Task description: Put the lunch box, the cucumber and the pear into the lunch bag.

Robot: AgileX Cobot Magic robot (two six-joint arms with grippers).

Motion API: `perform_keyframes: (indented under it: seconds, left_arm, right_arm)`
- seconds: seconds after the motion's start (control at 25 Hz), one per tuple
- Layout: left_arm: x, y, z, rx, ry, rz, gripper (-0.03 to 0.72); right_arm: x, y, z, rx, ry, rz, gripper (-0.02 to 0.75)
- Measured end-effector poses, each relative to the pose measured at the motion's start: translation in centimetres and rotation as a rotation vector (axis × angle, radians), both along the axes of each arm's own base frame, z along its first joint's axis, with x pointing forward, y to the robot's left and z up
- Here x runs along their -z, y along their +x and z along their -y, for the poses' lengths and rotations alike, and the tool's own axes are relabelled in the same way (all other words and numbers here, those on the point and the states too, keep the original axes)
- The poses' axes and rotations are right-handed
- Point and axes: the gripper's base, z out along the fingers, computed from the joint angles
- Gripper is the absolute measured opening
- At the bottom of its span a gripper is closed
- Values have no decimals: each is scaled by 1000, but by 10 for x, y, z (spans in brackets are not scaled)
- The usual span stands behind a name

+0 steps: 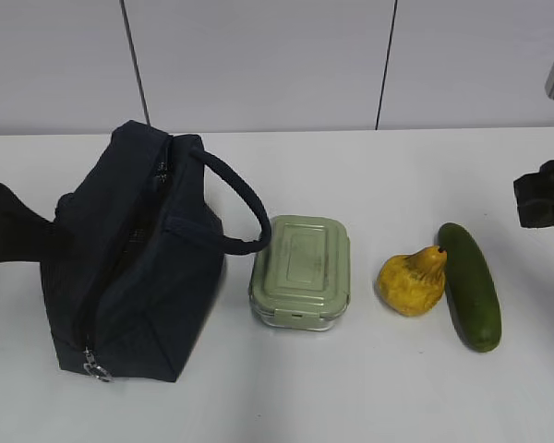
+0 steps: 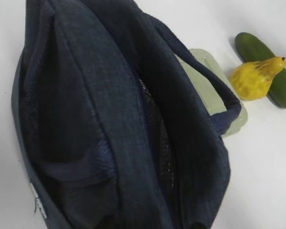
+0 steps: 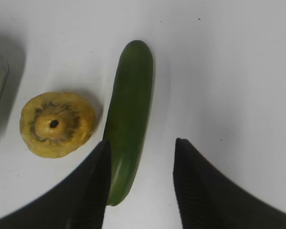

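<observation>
The dark navy lunch bag (image 1: 129,258) stands at the left, its top opening parted and mesh lining showing in the left wrist view (image 2: 157,138). The sage-lidded lunch box (image 1: 302,272) sits right of it, under a loop handle (image 1: 245,208). The yellow pear (image 1: 412,281) leans against the dark green cucumber (image 1: 469,286). My right gripper (image 3: 142,141) is open above the table, with nothing between its fingers. The pear (image 3: 57,124) lies left of it. A dark shape (image 1: 9,226) at the bag's left end may be my left gripper; its jaws are hidden.
The right arm (image 1: 543,192) shows at the far right edge, beyond the cucumber. The bag's metal zipper pull (image 1: 97,372) hangs at its near end. The lunch box (image 2: 214,86) lies behind the bag's handle. A white table (image 1: 369,388) carries everything; a grey panelled wall is behind.
</observation>
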Motion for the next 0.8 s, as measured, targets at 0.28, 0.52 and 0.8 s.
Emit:
perform_keyframes:
  seconds: [0.28, 0.52, 0.8]
  left_arm:
    - [4, 8, -1, -33, 9, 16, 298]
    - [13, 13, -1, -29, 19, -27, 298]
    - [29, 20, 1, -23, 22, -104, 97]
  right_arm:
    - [8, 5, 0, 2, -2, -29, 345]
    - [18, 10, -1, 8, 9, -66, 345]
    - [31, 21, -2, 12, 14, -115, 345]
